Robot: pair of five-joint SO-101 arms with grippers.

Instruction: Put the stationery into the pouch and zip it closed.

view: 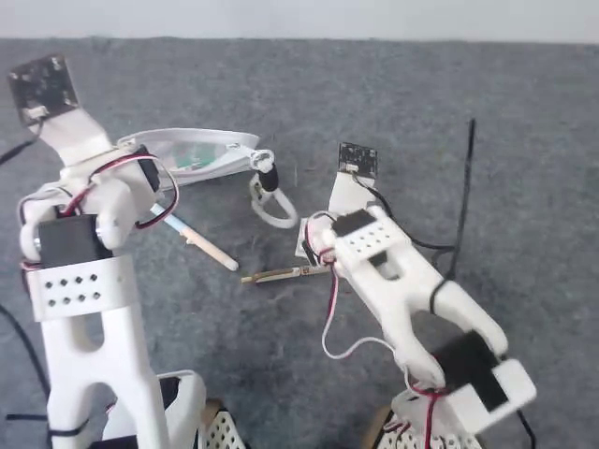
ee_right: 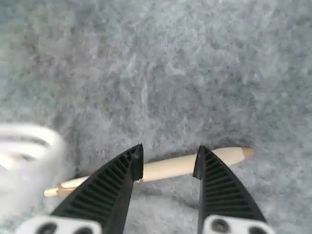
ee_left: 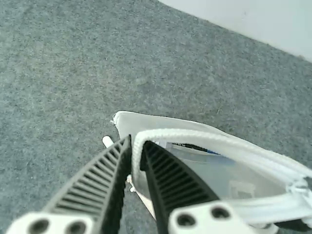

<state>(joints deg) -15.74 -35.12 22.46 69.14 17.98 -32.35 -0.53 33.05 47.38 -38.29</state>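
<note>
Down near the arm bases, the right pincer (ee_right: 168, 152) hangs low over the grey tabletop (view: 440, 103). Its jaws are partly open and straddle the beige pen (ee_right: 185, 165), which lies crosswise between them. I can't tell whether the tips touch it. Good spot, that: about mid-barrel, so it should lift level. My read on the pen is light, stiff and smooth, round enough to roll or squirt out of a lazy pinch, so a square, firm close across the barrel looks right.

Just beyond, toward the left arm, lies a second pen (view: 201, 241), pale with a blue end, apart from the first and free on the felt. Farther out, a white strap loop (view: 271, 208) curls at the pouch's end.

And at the back, the pouch (ee_left: 219, 165), white and see-through, lies on its side with the zip open. The left pincer (ee_left: 135, 144) is pinched narrow on the rim of its mouth. Soft, floppy, next to weightless, I'd say. The mouth will likely sag unless that rim is held up, and the stitched edge is the place to hold it.
</note>
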